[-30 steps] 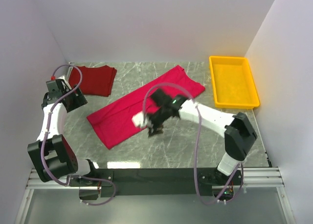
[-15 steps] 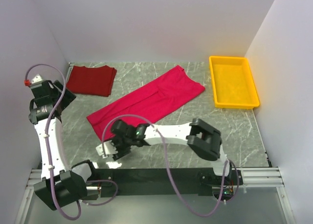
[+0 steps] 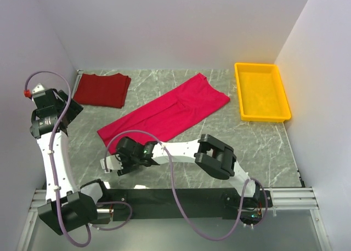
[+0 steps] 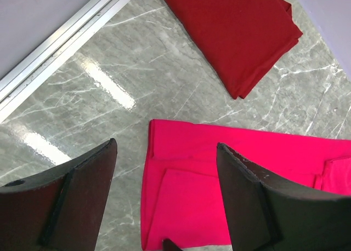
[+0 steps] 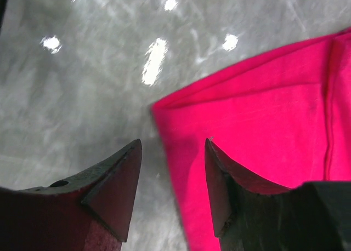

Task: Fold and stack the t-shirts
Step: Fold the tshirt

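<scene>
Bright, even overhead light, with only soft, faint shadows on the worktop [image 3: 263, 147]. Left wrist view is sharp, with two specular streaks on the stone; the left end effector [image 4: 167, 152] reads dark and underexposed. Right wrist view is blurred throughout, with several blown-out glare spots.

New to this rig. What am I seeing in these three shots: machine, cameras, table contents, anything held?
It's a left arm and right arm bolted to the table. The wide picture is from a fixed camera above and behind them; the other two look out from each wrist. On it lie a long pink t-shirt, a folded dark red t-shirt and a yellow tray. The left gripper and right gripper are open, holding nothing; the right is at the pink shirt's corner.
</scene>
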Tool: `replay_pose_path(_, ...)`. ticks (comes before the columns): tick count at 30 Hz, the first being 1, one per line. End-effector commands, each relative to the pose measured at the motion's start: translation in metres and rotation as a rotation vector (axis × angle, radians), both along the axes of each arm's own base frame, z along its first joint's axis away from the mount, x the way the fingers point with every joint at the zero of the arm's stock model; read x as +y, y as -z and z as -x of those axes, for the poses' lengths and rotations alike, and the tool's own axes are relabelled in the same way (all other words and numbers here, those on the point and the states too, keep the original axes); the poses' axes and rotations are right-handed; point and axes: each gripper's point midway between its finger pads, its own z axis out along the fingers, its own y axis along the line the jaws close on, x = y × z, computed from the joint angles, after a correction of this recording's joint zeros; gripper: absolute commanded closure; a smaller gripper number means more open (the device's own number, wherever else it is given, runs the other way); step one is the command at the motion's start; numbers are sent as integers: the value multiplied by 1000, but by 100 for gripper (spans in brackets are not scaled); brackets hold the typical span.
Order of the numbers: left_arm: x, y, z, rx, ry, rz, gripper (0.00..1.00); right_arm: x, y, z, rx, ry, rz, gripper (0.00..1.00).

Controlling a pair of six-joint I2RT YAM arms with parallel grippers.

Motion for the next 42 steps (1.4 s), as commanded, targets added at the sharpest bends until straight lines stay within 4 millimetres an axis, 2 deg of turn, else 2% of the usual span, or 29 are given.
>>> replay_pose_path(1, 5, -14, -2, -25, -27, -12, 21, 18, -11, -8, -8, 36, -47, 44)
replay_pose_path(8, 12, -21, -1, -13, -44, -42, 21, 21, 6, 0, 13, 11, -11, 50)
replay_pose_path(11, 14, -24, 0, -9, -47, -53, 21, 21, 11, 0, 18, 10, 4, 60)
replay_pose_path(12, 14, -24, -1, -7, -47, -54, 21, 22, 12, 1, 16, 6, 4, 65)
replay_pose_path(16, 13, -28, -2, -13, -39, -54, 21, 11, 15, 7, 20, -38, 22, 79)
replay_pose_path(17, 12, -29, -3, -19, -35, -49, 21, 10, 5, 10, 18, -58, 1, 83)
replay_pose_path(18, 11, -29, -4, -21, -29, -48, 21, -1, 13, 13, 15, -76, 22, 85)
replay_pose_path(19, 10, -28, -4, -22, -25, -43, 21, -4, 12, 15, 14, -90, 20, 87)
replay_pose_path(20, 8, -28, -5, -26, -16, -35, 21, -8, 2, 17, 10, -106, 6, 90)
replay_pose_path(21, 8, -28, -6, -29, -12, -31, 21, -19, 9, 23, 20, -135, 26, 91)
replay_pose_path(25, 1, -24, -7, -32, 14, -8, 21, -46, 3, 36, 48, -196, 44, 94)
replay_pose_path(27, -3, -21, -8, -34, 35, 10, 21, -68, 1, 44, 70, -234, 76, 95)
replay_pose_path(31, -20, -6, -10, -34, 103, 73, 21, -109, -1, 67, 120, -310, 125, 97)
replay_pose_path(32, -24, -2, -10, -33, 120, 88, 21, -126, -2, 74, 140, -320, 145, 97)
replay_pose_path(38, -55, 24, -9, -18, 247, 217, 21, -165, -13, 117, 261, -355, 178, 97)
replay_pose_path(42, -72, 38, -9, -11, 306, 303, 22, -199, -7, 132, 289, -378, 227, 97)
